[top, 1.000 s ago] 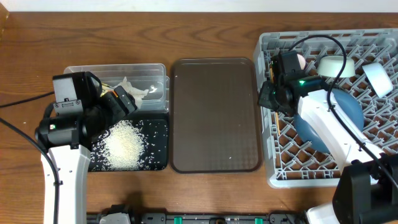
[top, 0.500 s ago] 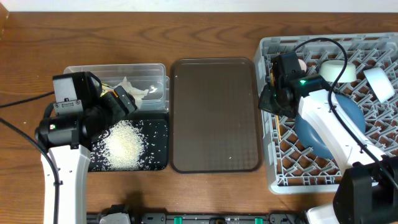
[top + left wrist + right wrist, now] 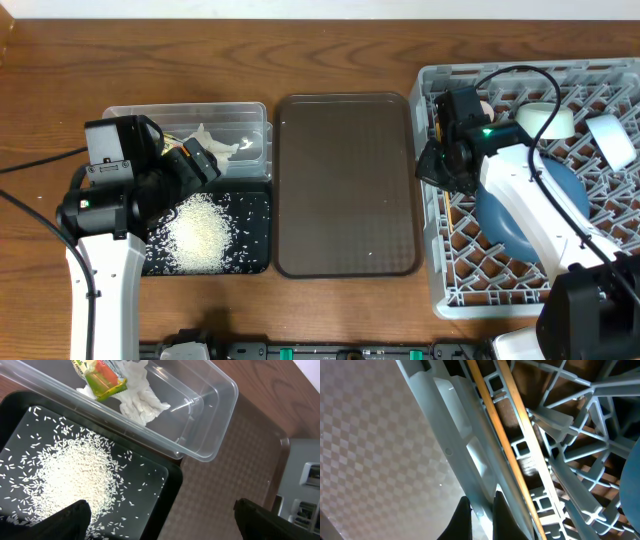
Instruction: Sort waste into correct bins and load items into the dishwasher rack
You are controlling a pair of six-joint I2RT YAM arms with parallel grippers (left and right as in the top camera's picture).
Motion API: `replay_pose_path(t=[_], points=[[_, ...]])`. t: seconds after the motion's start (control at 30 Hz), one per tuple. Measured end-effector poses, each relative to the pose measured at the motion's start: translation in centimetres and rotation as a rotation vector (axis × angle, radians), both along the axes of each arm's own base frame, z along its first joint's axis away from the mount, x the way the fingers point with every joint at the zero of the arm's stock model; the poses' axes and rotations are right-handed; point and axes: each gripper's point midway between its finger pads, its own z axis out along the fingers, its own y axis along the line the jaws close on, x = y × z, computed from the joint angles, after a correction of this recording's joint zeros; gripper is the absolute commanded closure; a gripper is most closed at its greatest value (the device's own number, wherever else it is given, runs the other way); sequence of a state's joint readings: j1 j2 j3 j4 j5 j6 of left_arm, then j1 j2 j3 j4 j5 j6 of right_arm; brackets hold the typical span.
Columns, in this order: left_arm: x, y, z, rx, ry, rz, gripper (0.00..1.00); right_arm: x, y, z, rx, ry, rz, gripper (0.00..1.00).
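Observation:
My right gripper (image 3: 482, 515) (image 3: 432, 165) is shut on the left wall of the grey dishwasher rack (image 3: 440, 290). In the rack lie the wooden chopsticks (image 3: 510, 435), a blue plate (image 3: 545, 200), a pale green bowl (image 3: 545, 118), a light-blue bowl (image 3: 612, 138) and a pink cup (image 3: 485, 100). Over the back left part of the black tray (image 3: 170, 495) hovers my left gripper (image 3: 162, 520) (image 3: 200, 165), open and empty. Rice (image 3: 75, 475) is heaped in that tray. The clear tub (image 3: 220, 415) holds the yellow-green wrapper (image 3: 102, 377) and white tissue (image 3: 140, 397).
A dark brown serving tray (image 3: 345, 185) lies between the two bins and the rack, close to the rack's left wall. The right arm's cable loops over the rack. Bare wooden table runs along the back.
The rack has slid a little toward the table's front edge, with my right gripper still on its left wall. The left arm has not moved.

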State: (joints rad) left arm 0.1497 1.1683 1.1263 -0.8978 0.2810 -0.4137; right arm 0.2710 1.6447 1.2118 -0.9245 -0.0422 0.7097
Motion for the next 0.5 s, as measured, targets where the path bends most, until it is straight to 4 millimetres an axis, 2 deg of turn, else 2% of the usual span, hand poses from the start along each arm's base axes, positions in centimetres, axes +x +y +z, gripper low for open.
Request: replay_pose_path(t=[0.13,0.23,0.4,0.5], points=[[0.0,0.0,0.0,0.0,0.0,0.0,0.05,-0.1,0.0,0.0,0.002,0.003,-0.008,0.99],[0.0,0.0,0.0,0.0,0.0,0.0,0.05,0.0,0.0,0.0,0.003,0.002,-0.011,0.95],[0.0,0.0,0.0,0.0,0.0,0.0,0.05,-0.1,-0.1,-0.2,0.013,0.009,-0.024,0.8],[0.0,0.0,0.0,0.0,0.0,0.0,0.05,-0.9,-0.1,-1.2,0.015,0.046,-0.023,0.69]])
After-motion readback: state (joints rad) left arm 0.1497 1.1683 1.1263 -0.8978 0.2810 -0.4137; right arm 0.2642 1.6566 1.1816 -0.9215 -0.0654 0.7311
